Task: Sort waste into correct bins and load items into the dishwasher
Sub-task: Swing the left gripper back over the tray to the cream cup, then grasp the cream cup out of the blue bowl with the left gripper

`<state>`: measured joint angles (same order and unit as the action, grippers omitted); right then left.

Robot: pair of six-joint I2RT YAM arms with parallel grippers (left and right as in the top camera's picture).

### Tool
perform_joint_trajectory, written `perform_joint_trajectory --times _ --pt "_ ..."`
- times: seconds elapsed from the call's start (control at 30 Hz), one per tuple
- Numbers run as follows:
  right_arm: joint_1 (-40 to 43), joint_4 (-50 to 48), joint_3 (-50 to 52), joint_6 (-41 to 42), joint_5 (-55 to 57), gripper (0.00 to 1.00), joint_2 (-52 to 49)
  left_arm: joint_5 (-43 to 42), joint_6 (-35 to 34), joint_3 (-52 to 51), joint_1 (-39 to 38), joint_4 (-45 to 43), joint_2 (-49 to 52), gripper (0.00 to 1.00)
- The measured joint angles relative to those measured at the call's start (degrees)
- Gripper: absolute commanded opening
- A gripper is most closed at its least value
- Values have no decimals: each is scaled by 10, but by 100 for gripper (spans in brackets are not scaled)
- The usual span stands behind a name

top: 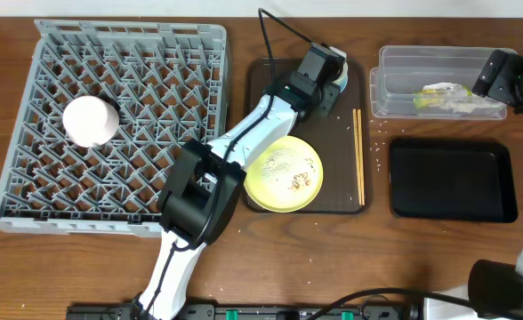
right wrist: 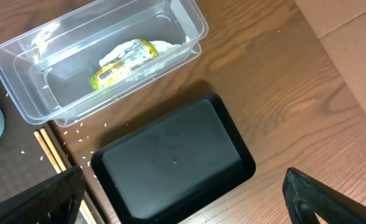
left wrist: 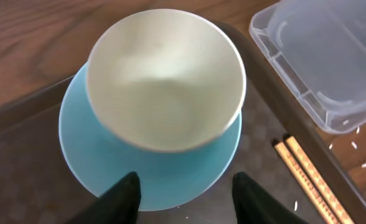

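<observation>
Table (top: 350, 258) of brown wood carries everything: a grey dish rack (top: 128, 31) on the left side with a white cup (top: 90, 120) standing in it, then a dark serving tray (top: 341, 191) mid-table. At the tray's far end a white bowl (left wrist: 164, 81) sits nested in a light blue bowl (left wrist: 108, 162). The left gripper (left wrist: 186, 186) is the nearer one, jaws apart and empty, the blue rim just ahead between its fingers. The right gripper (right wrist: 183, 199) hangs wide open over the black tray (right wrist: 170, 162) and clear tub (right wrist: 12, 50). Rice crumbs (right wrist: 77, 127) dot the wood beside the tub
</observation>
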<state>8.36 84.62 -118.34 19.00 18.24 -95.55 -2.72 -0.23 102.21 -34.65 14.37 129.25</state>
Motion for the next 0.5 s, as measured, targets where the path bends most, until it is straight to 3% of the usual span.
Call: perform_joint_trajectory --times 0.2,0.27,0.5 --pt "0 7 0 0 0 99 0 1 -46 0 10 1 -4 44" --pt "0 10 0 0 0 99 0 1 -72 0 18 0 -13 60" --pt "0 10 0 0 -14 99 0 2 -165 0 40 -59 -72 64"
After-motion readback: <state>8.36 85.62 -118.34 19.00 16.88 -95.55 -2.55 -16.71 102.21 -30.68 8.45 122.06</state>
